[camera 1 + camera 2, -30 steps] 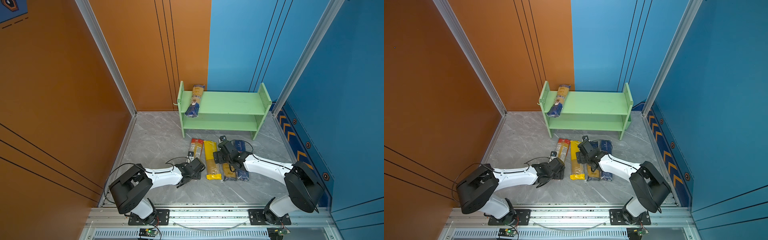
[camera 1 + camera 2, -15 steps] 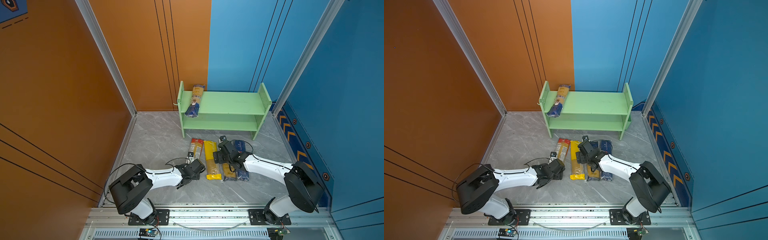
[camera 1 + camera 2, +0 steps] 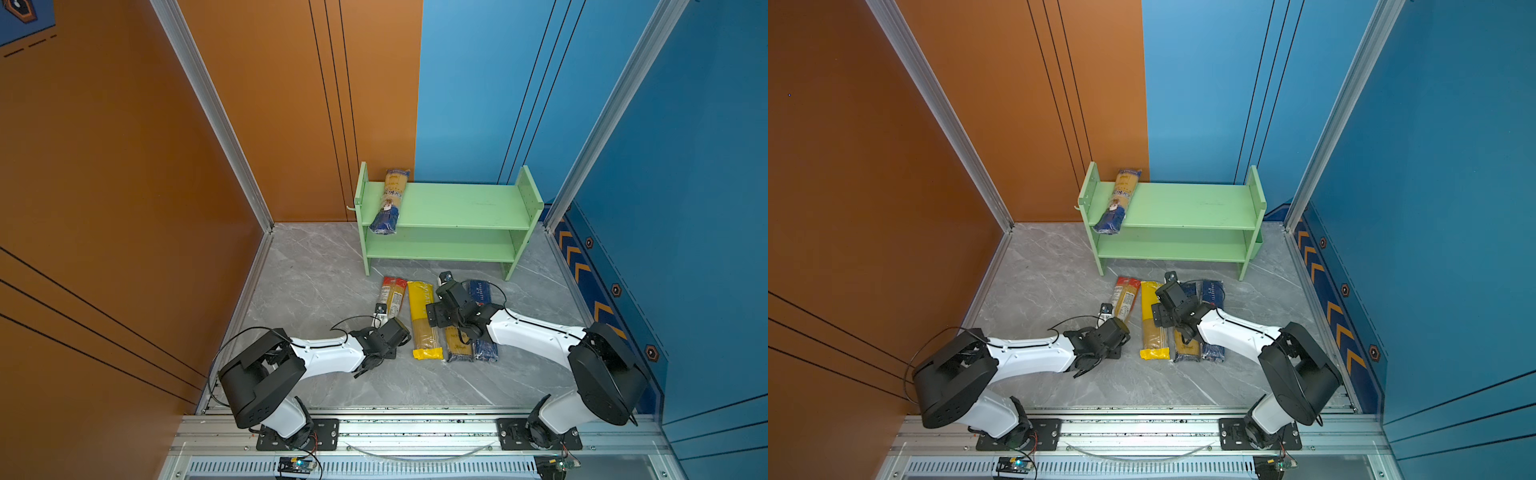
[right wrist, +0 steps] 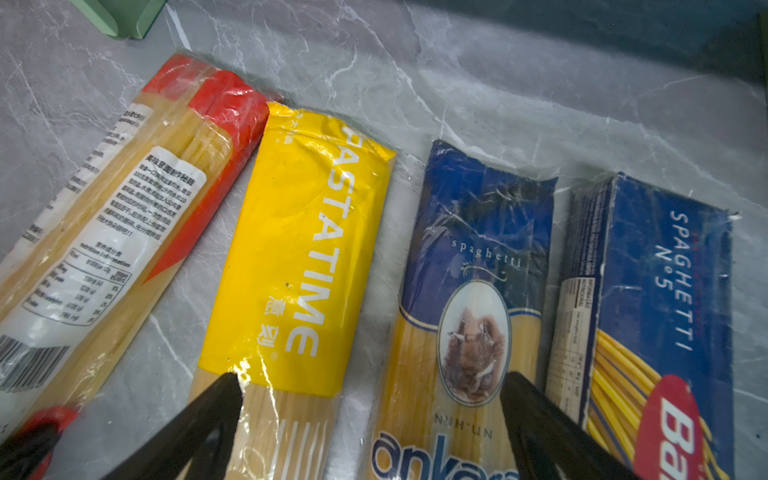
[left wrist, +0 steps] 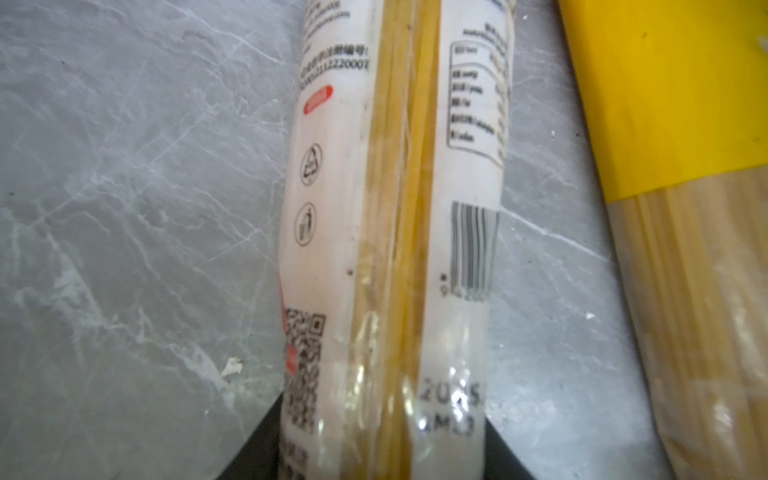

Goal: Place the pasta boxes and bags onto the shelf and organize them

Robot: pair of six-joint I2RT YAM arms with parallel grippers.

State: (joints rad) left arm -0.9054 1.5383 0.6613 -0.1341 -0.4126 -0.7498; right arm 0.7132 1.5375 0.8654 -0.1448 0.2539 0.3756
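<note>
Both top views: the shelf [image 3: 449,205] [image 3: 1183,205] is standing at the back of the grey marbled desk [image 3: 316,291]. One ankara bag [image 3: 390,201] [image 3: 1119,199] is lying front to back on the top tier, just beside the left side panel, its dark blue end overhanging the front edge. The lower tier is carrying nothing.

Four packs are lying side by side on the desk in front of the shelf. From left to right they are the red-ended clear bag [image 3: 392,295] [image 5: 395,208], the yellow bag [image 3: 423,316] [image 4: 307,249], a second ankara bag [image 3: 457,347] [image 4: 473,291] and the dark blue Barilla pack [image 3: 482,291] [image 4: 665,291].

Left wrist view: the left gripper [image 5: 384,407] is closing around the near end of the red-ended clear bag, one black finger on each side. The bag is resting on the desk.

Right wrist view: the right gripper [image 4: 372,374] is standing wide apart and holding nothing. One finger is hanging over the yellow bag and one over the second ankara bag.
</note>
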